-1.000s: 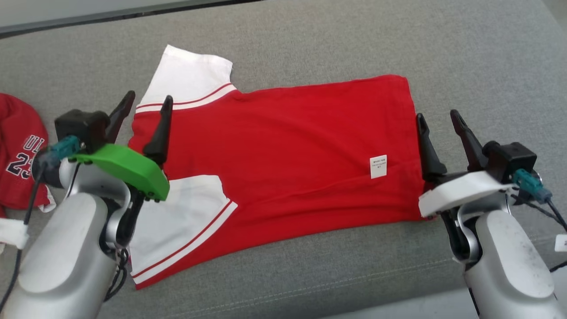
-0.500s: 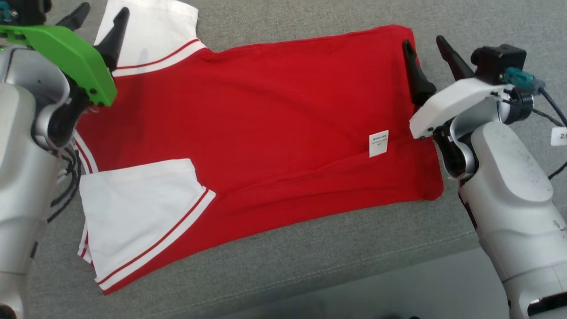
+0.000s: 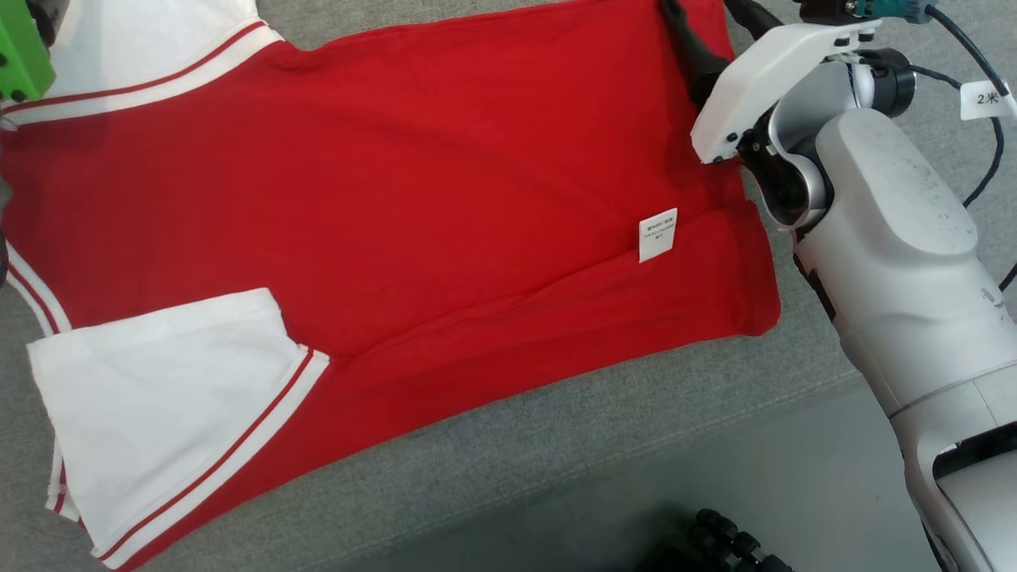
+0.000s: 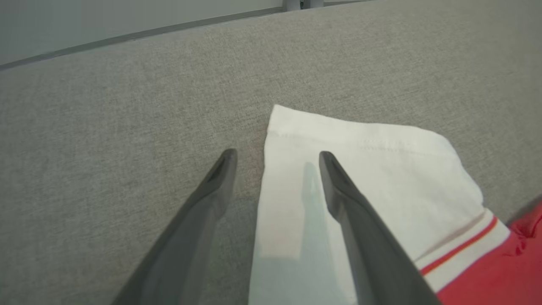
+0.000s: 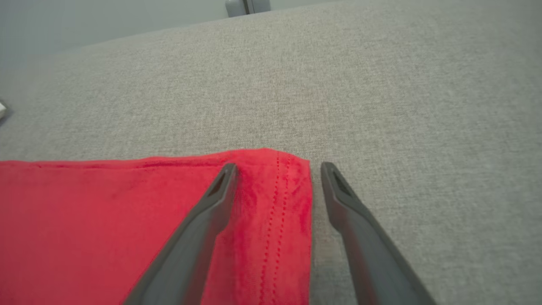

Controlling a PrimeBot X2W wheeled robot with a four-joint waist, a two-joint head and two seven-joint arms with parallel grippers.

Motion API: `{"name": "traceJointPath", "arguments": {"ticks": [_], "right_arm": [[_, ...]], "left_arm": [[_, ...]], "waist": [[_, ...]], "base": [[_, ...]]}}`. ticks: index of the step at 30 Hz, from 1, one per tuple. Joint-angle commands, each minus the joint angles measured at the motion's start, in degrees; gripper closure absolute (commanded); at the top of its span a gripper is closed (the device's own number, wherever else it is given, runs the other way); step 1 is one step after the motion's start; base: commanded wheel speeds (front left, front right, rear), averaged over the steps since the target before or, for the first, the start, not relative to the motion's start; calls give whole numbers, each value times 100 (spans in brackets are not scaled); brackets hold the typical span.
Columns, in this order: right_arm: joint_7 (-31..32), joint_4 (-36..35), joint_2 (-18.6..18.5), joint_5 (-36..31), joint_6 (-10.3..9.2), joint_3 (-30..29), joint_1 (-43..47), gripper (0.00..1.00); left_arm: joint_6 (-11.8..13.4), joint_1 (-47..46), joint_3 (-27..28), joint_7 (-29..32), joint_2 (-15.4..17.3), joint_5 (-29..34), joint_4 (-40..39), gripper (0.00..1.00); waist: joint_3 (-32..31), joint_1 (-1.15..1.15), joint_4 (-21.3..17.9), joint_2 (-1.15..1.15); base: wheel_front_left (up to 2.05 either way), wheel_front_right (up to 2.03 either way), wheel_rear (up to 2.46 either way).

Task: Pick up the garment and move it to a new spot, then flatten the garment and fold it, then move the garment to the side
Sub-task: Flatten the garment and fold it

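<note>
The garment (image 3: 381,206), a red shirt with white red-striped sleeves and a small white label, lies spread on the grey cushion. My left gripper (image 4: 275,159) hovers open over the far white sleeve (image 4: 364,169), one finger above the sleeve and the other above bare fabric beside its edge. My right gripper (image 5: 275,169) is open astride the shirt's far hem corner (image 5: 271,186): the left finger stands over the red cloth, the right finger over the cushion. In the head view the right gripper's white mount (image 3: 755,71) shows at the top right and a corner of the left gripper's green mount (image 3: 20,56) at the top left.
The grey cushion (image 3: 508,469) stretches well beyond the shirt on the far side, as both wrist views show. Its front edge runs along the lower right of the head view, with grey floor (image 3: 794,492) and a dark ribbed object (image 3: 727,544) below. A tagged cable (image 3: 985,99) hangs by the right wrist.
The head camera has dipped and moved in, so the shirt fills more of the view. Both arms have reached forward to the shirt's far edge. Both grippers stayed open.
</note>
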Motion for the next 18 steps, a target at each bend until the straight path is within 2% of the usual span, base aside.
{"name": "traceJointPath", "arguments": {"ticks": [1,7,15,16,17,18], "right_arm": [[58,57,6,124,-6,83,-117,0],[136,197,-7,415,-6,411,-365,0],[246,170,-57,753,-7,873,-567,0],[256,147,-66,799,-7,924,-588,3],[267,124,-83,842,-7,969,-609,16],[295,102,-104,881,-7,1037,-621,47]], "left_arm": [[-11,-114,-74,63,94,-90,24,0],[-7,-254,-304,81,357,-315,125,0],[-3,-378,-570,173,488,-625,309,0],[-2,-377,-635,236,496,-671,332,0],[-2,-371,-667,279,503,-728,359,0],[-3,-373,-704,342,503,-779,385,0]], "waist": [[233,-1,-197,0],[398,-1,-287,0],[535,-1,-400,0],[541,-1,-411,0],[547,-1,-422,0],[549,-1,-427,0]], "base": [[0,0,0],[0,0,0],[0,0,0],[0,0,0],[0,0,0],[0,0,0]]}}
